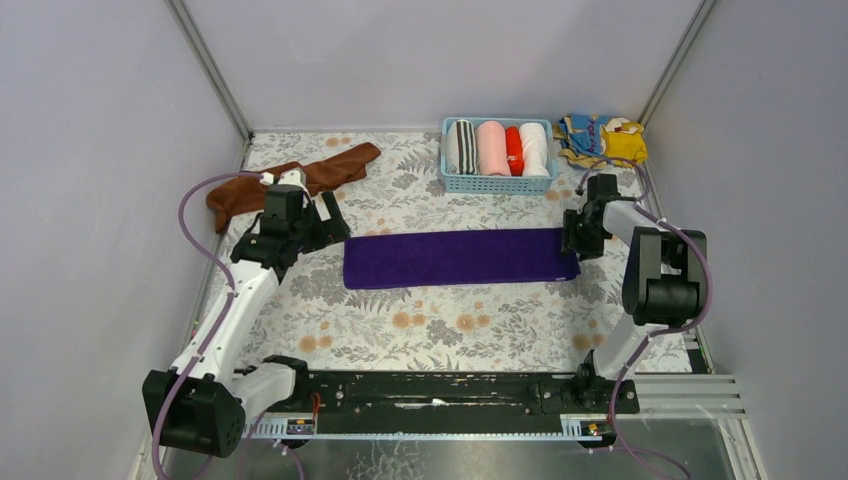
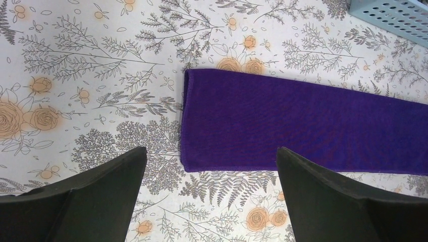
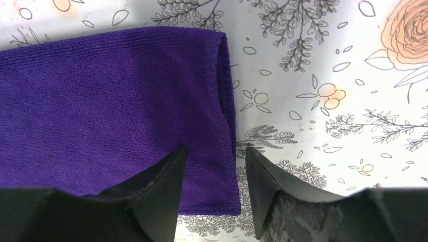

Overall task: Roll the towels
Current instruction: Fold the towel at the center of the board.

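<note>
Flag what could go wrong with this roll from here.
Right hand straddles the purple towel at its end hem, one finger over bare table: it may pinch only the edge and start a skewed roll. Left hand hangs open, pinning nothing, so the strip could slide rather than roll.

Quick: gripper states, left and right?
Left gripper: open, empty, near purple towel's left end.
Right gripper: partly open, jaws straddling the towel's right hem, nothing clamped.
</note>
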You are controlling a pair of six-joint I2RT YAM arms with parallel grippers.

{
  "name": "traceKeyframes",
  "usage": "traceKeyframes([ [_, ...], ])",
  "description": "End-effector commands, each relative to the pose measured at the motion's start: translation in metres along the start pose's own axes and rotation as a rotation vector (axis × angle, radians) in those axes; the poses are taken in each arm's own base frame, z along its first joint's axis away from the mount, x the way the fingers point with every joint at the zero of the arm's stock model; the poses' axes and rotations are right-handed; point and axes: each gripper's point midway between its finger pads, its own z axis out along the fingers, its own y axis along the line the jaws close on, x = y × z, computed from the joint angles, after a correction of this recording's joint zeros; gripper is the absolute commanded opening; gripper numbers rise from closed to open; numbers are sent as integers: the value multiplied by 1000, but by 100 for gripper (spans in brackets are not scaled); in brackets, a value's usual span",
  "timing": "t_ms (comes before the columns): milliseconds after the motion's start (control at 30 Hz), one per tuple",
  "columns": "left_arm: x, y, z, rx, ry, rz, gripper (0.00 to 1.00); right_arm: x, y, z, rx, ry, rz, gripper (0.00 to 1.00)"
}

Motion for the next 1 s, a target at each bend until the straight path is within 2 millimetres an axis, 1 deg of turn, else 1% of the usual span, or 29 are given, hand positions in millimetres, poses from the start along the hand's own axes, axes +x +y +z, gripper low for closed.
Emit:
traceKeyframes([
  [0, -2, 5, -4, -22, -22, 29, 100, 27, 2, 16, 48, 133, -66, 52],
  [67, -2, 6, -5, -28, -26, 31, 100, 38, 2, 22, 55, 177, -58, 48],
  [200, -1, 7, -4, -34, -23, 33, 100, 55, -6, 28, 97, 241, -47, 33],
  [267, -1, 7, -4, -30, -22, 34, 100, 59, -10, 31, 114, 255, -48, 23],
  [333, -1, 6, -5, -26, -21, 36, 100, 57, -13, 31, 133, 252, -52, 11],
  [367, 0, 6, -4, -24, -18, 37, 100, 54, -17, 30, 157, 242, -54, 1],
  [400, 0, 6, -4, -23, -17, 39, 100, 51, -23, 27, 195, 231, -58, 0],
  [467, 0, 6, -4, -23, -18, 40, 100, 40, -42, 18, 305, 196, -62, 0],
  [600, 2, 3, -3, -4, -9, 44, 100, 7, -81, -13, 494, 109, -31, 0],
  [667, 4, 1, -3, 9, -2, 47, 100, -7, -99, -31, 603, 71, -15, 0],
  [733, 6, -1, -2, 23, 7, 49, 100, -16, -113, -46, 698, 45, -5, 0],
  [800, 9, -3, -1, 33, 19, 51, 100, -23, -121, -56, 755, 43, -2, 0],
  [867, 13, -6, 1, 56, 39, 53, 100, -27, -124, -63, 785, 44, 5, 0],
  [900, 15, -8, 1, 66, 48, 51, 100, -28, -123, -64, 778, 42, 13, 0],
  [967, 19, -11, 4, 84, 72, 47, 100, -28, -108, -61, 695, 29, 30, 0],
])
